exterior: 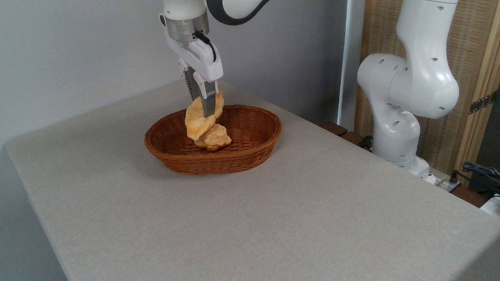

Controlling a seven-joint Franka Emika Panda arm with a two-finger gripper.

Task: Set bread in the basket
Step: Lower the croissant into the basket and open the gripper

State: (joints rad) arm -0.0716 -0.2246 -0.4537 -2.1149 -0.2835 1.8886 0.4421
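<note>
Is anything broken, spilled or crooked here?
Nothing looks broken or spilled. The bread hangs tilted from the gripper over the basket, which sits flat on the table. A small bun already lies inside the basket, right under the hanging bread.

A robotics lab: a white robot arm (411, 80) bolted at three o'clock beside a bare grey table (271, 227), loose cables (488, 174) beyond, plain wall (67, 41) at ten o'clock.
</note>
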